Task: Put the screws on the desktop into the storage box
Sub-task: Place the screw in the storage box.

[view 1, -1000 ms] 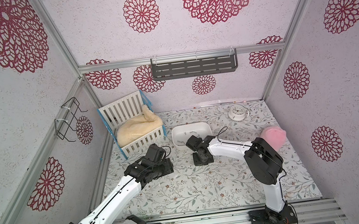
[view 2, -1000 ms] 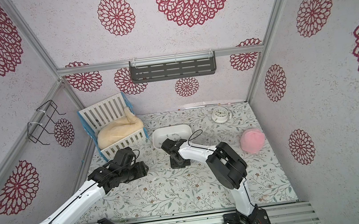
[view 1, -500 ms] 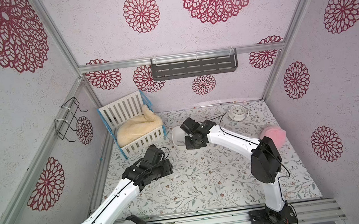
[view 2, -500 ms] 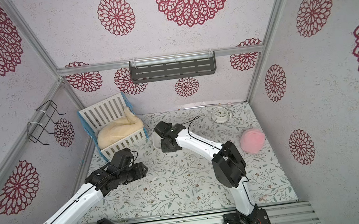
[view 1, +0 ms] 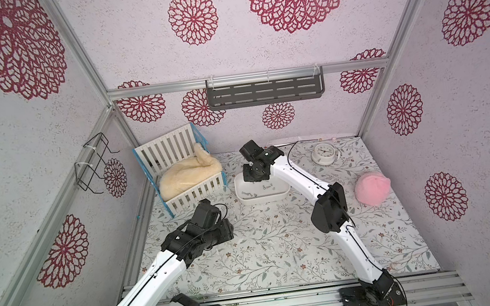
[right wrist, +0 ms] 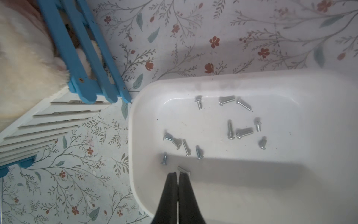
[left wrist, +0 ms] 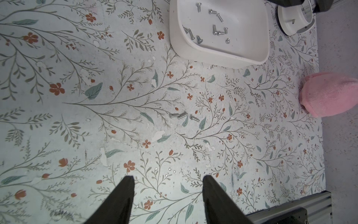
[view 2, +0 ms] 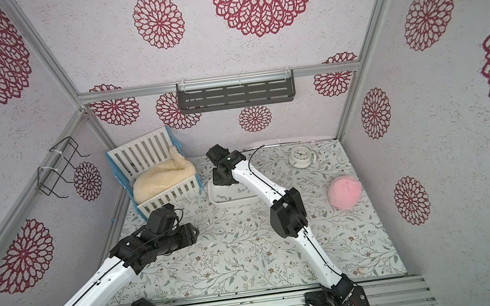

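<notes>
1. The right gripper hangs over the storage box, near the box end that faces the crib; its two black fingers are pressed together.
2. A single screw shows right at the fingertips in the right wrist view; whether it is pinched there or lying on the box floor below, I cannot tell.
3. Inside the box, a dozen or so loose screws lie scattered on the white floor, one cluster close to the fingertips and another further along.
4. In both top views the right arm reaches across the bench and its wrist sits above the box.
5. The left gripper is open, its jaws spread wide above the flowered bench, touching nothing.
6. Three screws lie in a short row on the bench, out ahead of the open left fingertips and roughly in line with the gap between them, but well clear of contact.
7. The box sits further out beyond those three, with its own screws visible inside.
8. A pink plush rests on the bench on the right arm's side, and a small white clock sits toward the back wall.
</notes>
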You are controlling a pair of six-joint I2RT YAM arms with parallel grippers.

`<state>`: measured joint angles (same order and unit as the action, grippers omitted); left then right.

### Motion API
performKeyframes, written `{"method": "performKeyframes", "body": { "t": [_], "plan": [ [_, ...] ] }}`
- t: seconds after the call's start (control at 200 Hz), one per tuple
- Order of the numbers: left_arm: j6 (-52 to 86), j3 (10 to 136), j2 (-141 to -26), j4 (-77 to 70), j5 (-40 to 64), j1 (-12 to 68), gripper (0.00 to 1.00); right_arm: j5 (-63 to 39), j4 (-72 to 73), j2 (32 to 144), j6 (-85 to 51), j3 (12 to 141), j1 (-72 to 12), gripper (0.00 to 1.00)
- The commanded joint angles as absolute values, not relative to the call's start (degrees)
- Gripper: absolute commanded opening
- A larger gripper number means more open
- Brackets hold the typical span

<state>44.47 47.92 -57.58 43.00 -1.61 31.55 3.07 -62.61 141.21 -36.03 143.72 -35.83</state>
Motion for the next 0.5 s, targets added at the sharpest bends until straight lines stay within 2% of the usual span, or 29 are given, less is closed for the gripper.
{"method": "performKeyframes", "body": {
  "t": [0.0, 0.495],
  "plan": [
    [44.3, 47.98, -56.36, 44.95, -2.68, 31.04, 0.62, -0.34, -60.83, 141.77, -37.58, 145.81, -34.85, 0.0],
    [45.35, 46.89, -53.85, 46.66, -3.05, 30.86, 0.62, -6.15, -54.55, 148.5, -42.42, 145.81, -34.63, 0.0]
  ]
}}
